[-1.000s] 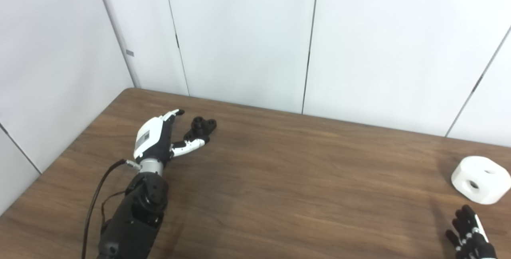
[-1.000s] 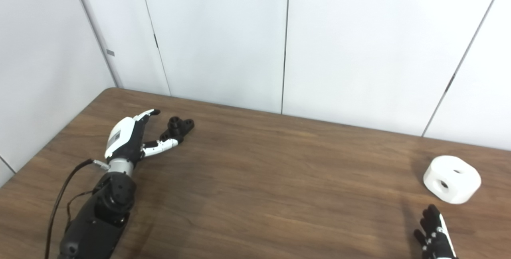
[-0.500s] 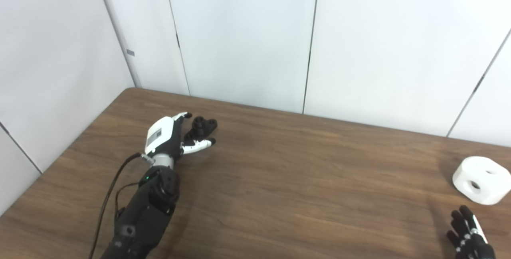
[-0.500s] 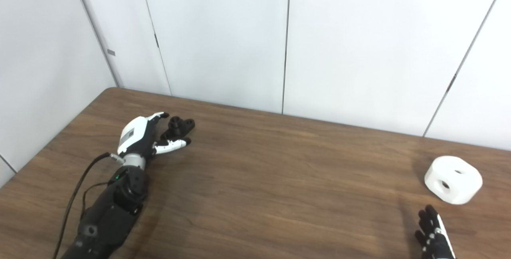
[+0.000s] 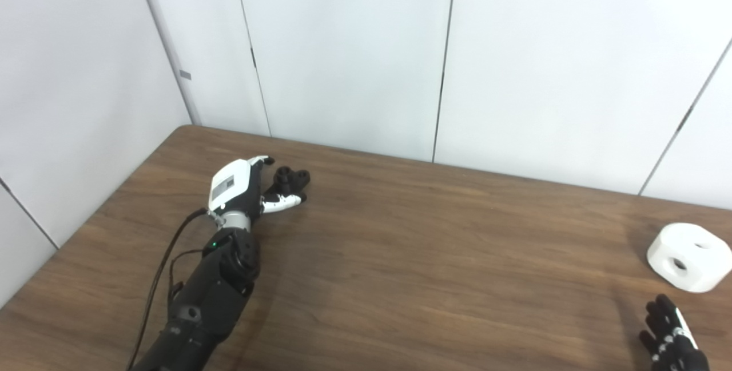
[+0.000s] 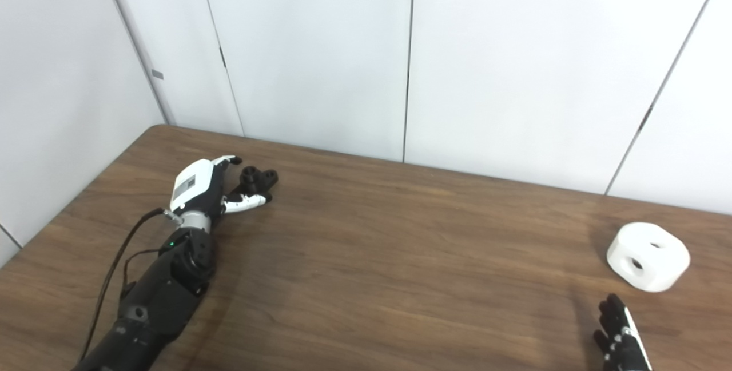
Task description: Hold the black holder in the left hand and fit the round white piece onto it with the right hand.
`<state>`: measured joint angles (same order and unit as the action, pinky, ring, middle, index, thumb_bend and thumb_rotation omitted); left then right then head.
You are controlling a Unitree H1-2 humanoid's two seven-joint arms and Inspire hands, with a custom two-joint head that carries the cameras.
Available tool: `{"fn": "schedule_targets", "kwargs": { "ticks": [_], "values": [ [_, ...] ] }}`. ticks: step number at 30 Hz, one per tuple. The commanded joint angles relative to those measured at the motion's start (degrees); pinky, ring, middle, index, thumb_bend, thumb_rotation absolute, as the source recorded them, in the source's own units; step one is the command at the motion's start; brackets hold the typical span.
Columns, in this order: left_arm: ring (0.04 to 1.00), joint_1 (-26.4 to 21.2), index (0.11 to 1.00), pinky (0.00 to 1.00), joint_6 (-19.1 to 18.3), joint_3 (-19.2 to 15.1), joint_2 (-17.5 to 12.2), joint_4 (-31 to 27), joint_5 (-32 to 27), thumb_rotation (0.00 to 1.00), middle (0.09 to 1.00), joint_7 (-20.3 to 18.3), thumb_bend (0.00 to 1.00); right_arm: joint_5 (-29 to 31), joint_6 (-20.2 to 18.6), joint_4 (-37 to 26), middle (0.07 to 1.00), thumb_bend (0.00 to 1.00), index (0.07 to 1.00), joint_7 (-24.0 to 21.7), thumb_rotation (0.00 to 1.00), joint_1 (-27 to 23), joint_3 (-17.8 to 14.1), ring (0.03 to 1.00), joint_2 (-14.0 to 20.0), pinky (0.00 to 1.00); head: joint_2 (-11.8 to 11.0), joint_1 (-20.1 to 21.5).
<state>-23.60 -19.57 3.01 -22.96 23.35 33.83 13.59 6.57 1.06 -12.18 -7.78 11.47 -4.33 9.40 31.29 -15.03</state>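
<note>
Left eye view shows you the left hand (image 5: 240,191) open around the black holder (image 5: 290,180); right hand (image 5: 670,341) open, near the round white piece (image 5: 688,256).

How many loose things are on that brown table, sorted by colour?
Black: 1, the black holder, by the fingers of the left hand.
White: 1, the round white piece, beyond the right hand.
Total: 2.
</note>
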Motion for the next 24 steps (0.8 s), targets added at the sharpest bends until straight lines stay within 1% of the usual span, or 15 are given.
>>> {"fn": "schedule_targets", "kwargs": {
  "ticks": [1,7,11,18,24],
  "values": [
    [0.952,-2.82,0.831,1.00,0.41,0.02,-1.55,-1.32,1.34,0.39,0.904,1.78,0.89,0.16,-1.55,-0.29,0.985,0.60,0.976,0.03,1.00,1.87,0.01,0.999,0.30,1.00,0.06,-0.08],
    [0.950,-2.42,0.819,1.00,0.04,0.31,-1.62,-1.54,1.60,0.39,0.897,2.24,0.88,1.50,-1.40,0.02,0.992,0.60,0.978,-0.29,1.00,1.82,-0.13,1.000,0.27,1.00,0.19,-0.21],
    [0.961,-2.09,0.809,1.00,0.04,0.27,-1.73,-1.54,1.56,0.38,0.901,2.31,0.88,1.08,-1.56,-0.32,0.976,0.59,0.972,0.03,1.00,1.91,-0.09,0.992,0.35,1.00,0.34,-0.23],
    [0.960,-1.66,0.764,1.00,-0.51,0.55,-2.08,-1.57,1.65,0.37,0.896,1.49,0.87,0.87,-1.05,-0.13,0.974,0.60,0.968,-0.04,1.00,1.96,-0.16,0.987,0.61,1.00,0.65,-0.32],
    [0.951,-1.46,0.728,0.99,-1.30,1.07,-2.48,-1.39,1.87,0.36,0.891,0.94,0.87,2.39,-1.09,-0.25,0.980,0.57,0.972,-0.54,1.00,2.04,-0.29,0.993,0.65,1.00,0.77,-0.34]
  ]
}}
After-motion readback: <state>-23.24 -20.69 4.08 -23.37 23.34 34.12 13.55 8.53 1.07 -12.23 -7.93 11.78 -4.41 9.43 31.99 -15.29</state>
